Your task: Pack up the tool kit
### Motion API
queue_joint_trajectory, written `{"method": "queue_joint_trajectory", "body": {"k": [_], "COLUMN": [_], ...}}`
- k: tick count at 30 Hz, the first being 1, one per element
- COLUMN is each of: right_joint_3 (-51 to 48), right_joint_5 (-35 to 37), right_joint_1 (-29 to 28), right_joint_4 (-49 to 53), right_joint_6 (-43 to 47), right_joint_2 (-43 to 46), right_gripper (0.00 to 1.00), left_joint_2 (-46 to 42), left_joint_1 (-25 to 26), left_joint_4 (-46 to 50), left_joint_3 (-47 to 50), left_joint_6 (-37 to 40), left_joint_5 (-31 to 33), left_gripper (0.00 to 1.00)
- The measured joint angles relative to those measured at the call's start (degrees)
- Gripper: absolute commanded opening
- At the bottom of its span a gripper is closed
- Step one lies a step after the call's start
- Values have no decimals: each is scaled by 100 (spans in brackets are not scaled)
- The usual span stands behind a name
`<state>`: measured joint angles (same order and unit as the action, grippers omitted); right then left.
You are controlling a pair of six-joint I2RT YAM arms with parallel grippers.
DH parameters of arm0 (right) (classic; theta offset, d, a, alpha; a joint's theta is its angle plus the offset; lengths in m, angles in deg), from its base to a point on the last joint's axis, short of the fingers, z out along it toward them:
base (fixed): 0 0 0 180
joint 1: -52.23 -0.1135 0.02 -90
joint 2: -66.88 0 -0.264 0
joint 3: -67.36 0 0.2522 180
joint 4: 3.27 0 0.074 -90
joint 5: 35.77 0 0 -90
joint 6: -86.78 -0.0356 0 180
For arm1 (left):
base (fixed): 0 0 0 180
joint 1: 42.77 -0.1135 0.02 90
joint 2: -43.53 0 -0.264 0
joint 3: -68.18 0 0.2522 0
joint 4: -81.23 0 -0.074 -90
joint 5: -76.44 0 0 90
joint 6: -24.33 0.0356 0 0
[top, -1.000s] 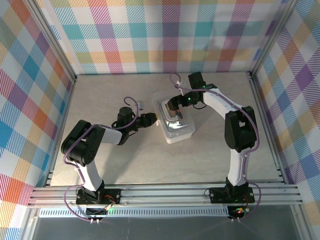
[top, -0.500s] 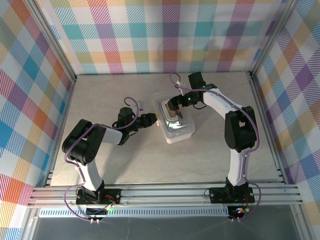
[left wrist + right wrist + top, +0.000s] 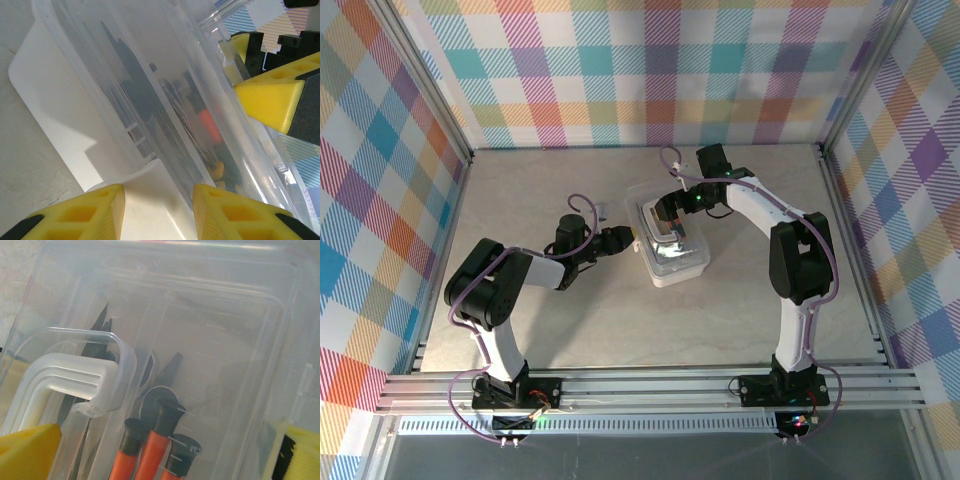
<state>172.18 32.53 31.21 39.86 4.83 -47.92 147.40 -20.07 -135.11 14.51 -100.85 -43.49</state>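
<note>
The tool kit's clear plastic case [image 3: 672,247] lies mid-table. Through its clear lid [image 3: 215,315] I see orange-handled tools [image 3: 150,455] and dark plier jaws [image 3: 171,369] inside. My left gripper [image 3: 628,237] is at the case's left end, and its yellow fingers [image 3: 75,215] are closed on the white latch at its side. An orange handle [image 3: 210,125] shows blurred through the case wall [image 3: 125,100]. My right gripper [image 3: 666,210] hovers low over the case, open wide [image 3: 165,460], with the white handle [image 3: 65,377] near its left finger. One of its yellow fingers [image 3: 270,97] also appears in the left wrist view.
Bare grey tabletop [image 3: 570,320] lies around the case. Checked fabric walls [image 3: 650,70] and an aluminium frame [image 3: 650,385] bound the workspace. The arms' bases [image 3: 510,395] stand at the near edge.
</note>
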Motion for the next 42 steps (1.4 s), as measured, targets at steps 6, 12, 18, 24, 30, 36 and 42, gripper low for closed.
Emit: {"method": "queue_joint_trajectory", "body": {"k": [6, 12, 18, 24, 30, 36, 42], "right_joint_3": [0, 0, 0, 2, 17, 24, 44], "right_joint_5": [-2, -2, -4, -7, -9, -11, -11], "right_joint_1": [0, 0, 0, 2, 4, 4, 4], "right_joint_4": [0, 0, 0, 2, 17, 24, 46], "right_joint_6": [11, 13, 13, 13, 15, 15, 17], "right_joint_2": [0, 0, -2, -2, -13, -17, -28], "right_gripper": [99, 99, 99, 99, 99, 99, 99], "left_joint_2": [-2, -11, 22, 299, 367, 369, 369], "left_joint_1": [0, 4, 39, 57, 52, 52, 61], "left_joint_4": [-2, -96, -531, -1060, -1231, -1241, -1263], "left_joint_3": [-11, -11, -11, -48, -48, -48, -24], "left_joint_6": [-17, -131, -413, -761, -898, -918, -920], "left_joint_5": [-2, 0, -4, -66, -90, -87, -50], "left_gripper": [40, 40, 40, 40, 40, 41, 40]}}
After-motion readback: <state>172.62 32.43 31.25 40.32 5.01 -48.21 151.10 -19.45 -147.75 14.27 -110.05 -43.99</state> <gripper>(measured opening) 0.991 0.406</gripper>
